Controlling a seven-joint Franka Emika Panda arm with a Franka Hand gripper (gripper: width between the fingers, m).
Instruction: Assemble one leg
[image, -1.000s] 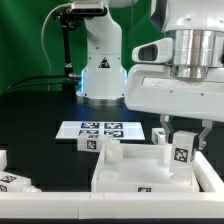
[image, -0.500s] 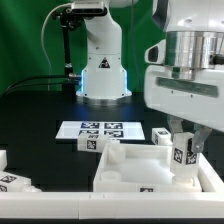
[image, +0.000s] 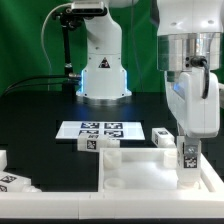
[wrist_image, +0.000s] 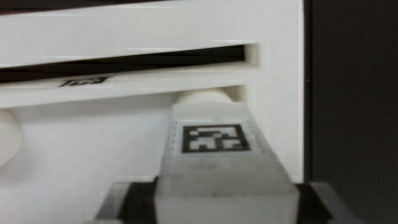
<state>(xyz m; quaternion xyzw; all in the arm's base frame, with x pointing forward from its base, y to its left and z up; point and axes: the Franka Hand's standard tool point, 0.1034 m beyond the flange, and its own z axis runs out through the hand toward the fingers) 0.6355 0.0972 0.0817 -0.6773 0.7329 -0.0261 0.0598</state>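
The gripper (image: 187, 150) has its jaws pinching the leg (image: 186, 160), one finger on each side of the white post, and the wrist view shows those dark fingers (wrist_image: 128, 205) hugging the leg's (wrist_image: 217, 150) flanks with its square tag facing the camera. The leg stands upright, its lower end down inside the tabletop (image: 150, 176), at that tray's corner on the exterior view's right. In the wrist view the leg's tip sits against the tabletop's (wrist_image: 125, 110) white surface, just below a dark slot in the wall; whether it is seated in a hole I cannot tell.

Moving outward: the tabletop is the one container here, a white square tray with raised walls, and apart from the held leg its inside looks bare.

Now the count. Loose legs: one second leg (image: 90, 142) lies just beyond the tray's far-left corner, a third leg (image: 161, 136) rests near the far-right corner, and a fourth leg (image: 14, 181) lies at the exterior view's left edge, partly cut off. That makes four legs visible, one tabletop.

Farther back, one marker board (image: 103, 130) lies flat on the black table (image: 40, 115), near the robot base (image: 100, 75).
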